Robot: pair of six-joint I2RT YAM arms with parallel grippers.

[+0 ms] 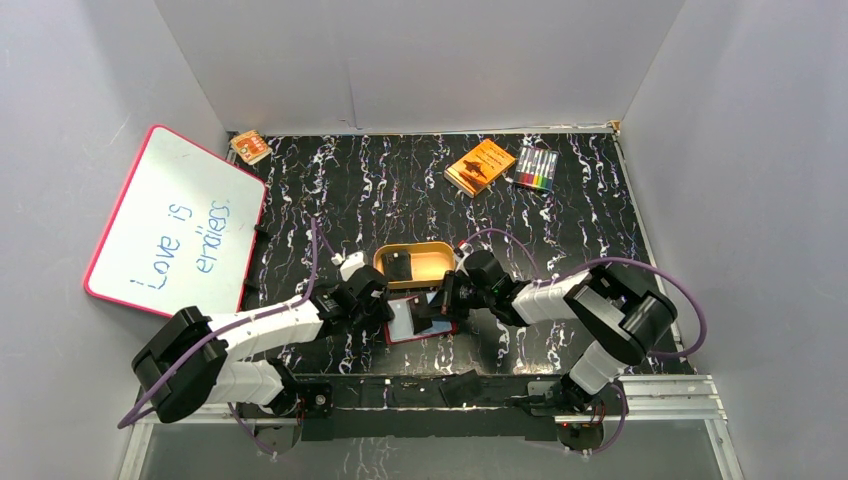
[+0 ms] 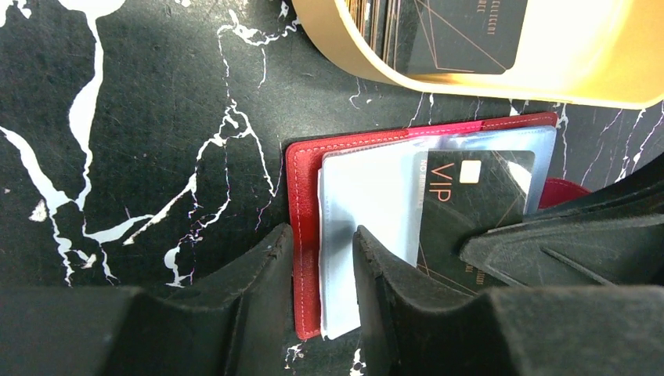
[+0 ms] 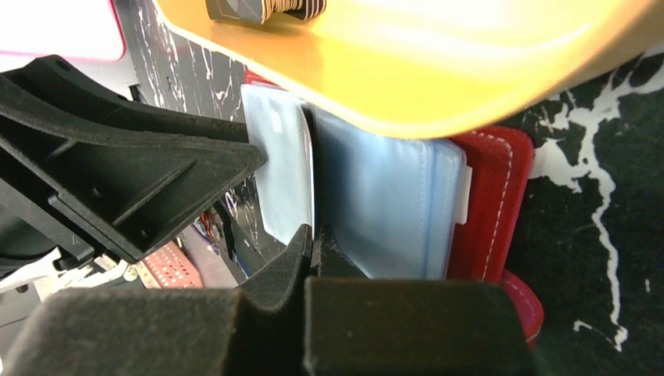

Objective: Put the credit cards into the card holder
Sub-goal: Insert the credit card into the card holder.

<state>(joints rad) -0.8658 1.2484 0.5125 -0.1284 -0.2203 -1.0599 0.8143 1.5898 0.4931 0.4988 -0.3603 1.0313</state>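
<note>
The right gripper [image 3: 313, 247] is clenched, tips together. It looks to pinch the thin black "VIP" credit card [image 2: 470, 196] by one end. Its own wrist view shows only a dark line btwn the leaves, so the grip is a judgement.

The card lies over the pale blue-grey clear plastic sleeves [image 2: 364, 196] and seems partly under one leaf; can't tell how deep.

The left gripper [image 2: 321, 251] has its jaws part-spread, astride the stitched edge of the small dark red leather-look folding card holder [image 2: 301, 204] and the outermost sleeve. No clamp that I can see; it may only be pressing down.

The holder lies open on the black white-veined marble-look tabletop [image 2: 156, 117] btwn the two arms, just beside the near wall of the tan oval tray [image 2: 438, 84]. More dark cards [image 2: 462, 31] wait in the tray.

Step in hand, prob.: feed this card into a pocket.

To do it well:
- Keep the card flat and square to the pocket mouth.
- Pin the cover and spare leaf w/ the left so the holder can't skid toward the tray.
- Push along the pocket's length, gently.
- Let go only once most of the card is seated.

Risks: the floppy sleeves buckle, or the card slips btwn leaves instead of into a pocket.
</note>
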